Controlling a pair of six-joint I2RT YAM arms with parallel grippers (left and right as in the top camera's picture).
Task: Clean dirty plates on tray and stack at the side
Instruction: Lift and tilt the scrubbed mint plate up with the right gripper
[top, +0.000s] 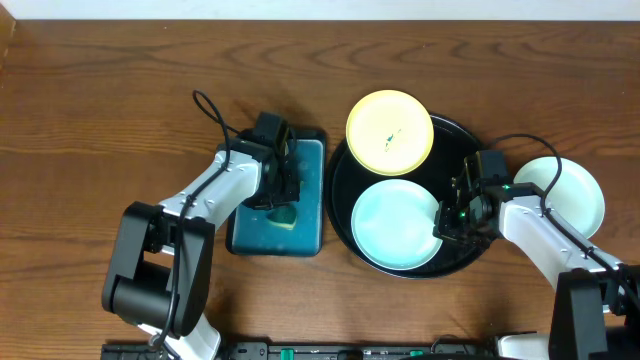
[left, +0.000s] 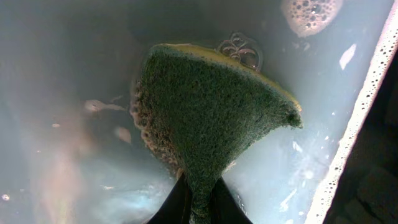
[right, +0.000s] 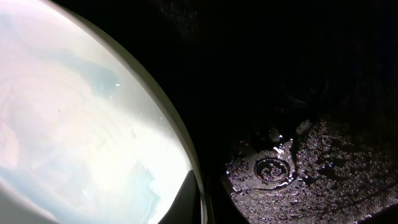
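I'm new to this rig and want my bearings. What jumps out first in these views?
The yellow plate, smeared at centre, sits at the far edge of the black tray. In the teal tray, the left gripper clamps a green sponge in soapy water. The right gripper pinches the mint plate by its rim.

Tabletop (top: 90, 100) showed matt wood grain; sponge (left: 205, 118) face was rough and fibrous; plates (top: 395, 225) were smooth, glossy; black tray (right: 298, 168) glistened wet.

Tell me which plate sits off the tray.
The pale plate on the table, far right; the yellow plate and the other pale plate lie on the black tray.
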